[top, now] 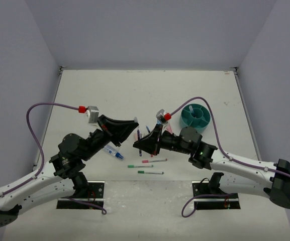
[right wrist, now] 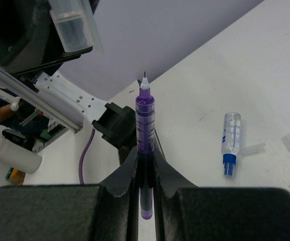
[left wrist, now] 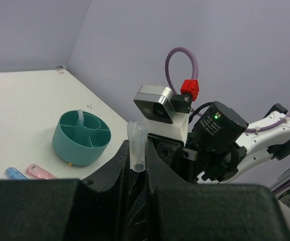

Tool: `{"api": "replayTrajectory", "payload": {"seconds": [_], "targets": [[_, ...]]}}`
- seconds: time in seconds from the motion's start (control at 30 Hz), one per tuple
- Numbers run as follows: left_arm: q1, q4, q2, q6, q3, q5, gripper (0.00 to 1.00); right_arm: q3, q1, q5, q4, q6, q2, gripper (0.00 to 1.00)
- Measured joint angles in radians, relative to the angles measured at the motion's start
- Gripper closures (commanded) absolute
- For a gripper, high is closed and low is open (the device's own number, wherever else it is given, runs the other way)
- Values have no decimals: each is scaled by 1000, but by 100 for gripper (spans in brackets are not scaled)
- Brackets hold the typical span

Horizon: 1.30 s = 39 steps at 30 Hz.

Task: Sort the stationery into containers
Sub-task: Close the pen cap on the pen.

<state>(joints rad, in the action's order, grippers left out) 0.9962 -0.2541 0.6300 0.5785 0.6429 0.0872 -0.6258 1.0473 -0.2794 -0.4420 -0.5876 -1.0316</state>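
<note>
Centre frame: the left gripper pinches a clear cap; the right gripper clamps an uncapped purple pen, seemingly for recapping.

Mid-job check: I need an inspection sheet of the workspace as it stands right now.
Surface: white tabletop, no spills seen.
Job's things: round teal plastic divided cup at far right; thin green pens, pink pen and clear blue-capped tube lying loose near the arms.
Clutter: nothing seen.
Jaws: left jaws shut on clear plastic cap; right jaws shut on purple pen, tip bare.
Cables: purple cables arch over both arms, off the items.
Surroundings: pale lilac walls on three sides.
</note>
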Motion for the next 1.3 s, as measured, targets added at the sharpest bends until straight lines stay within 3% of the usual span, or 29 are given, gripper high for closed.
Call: {"api": "replayTrajectory", "payload": {"seconds": [0.43,1.3], "targets": [[0,-17,40,0,-4,6,100,0,0,1,13,5,63,100],[0,-7,59,-21,-2,16,100,-16,0,6,68,20,43,100]]}}
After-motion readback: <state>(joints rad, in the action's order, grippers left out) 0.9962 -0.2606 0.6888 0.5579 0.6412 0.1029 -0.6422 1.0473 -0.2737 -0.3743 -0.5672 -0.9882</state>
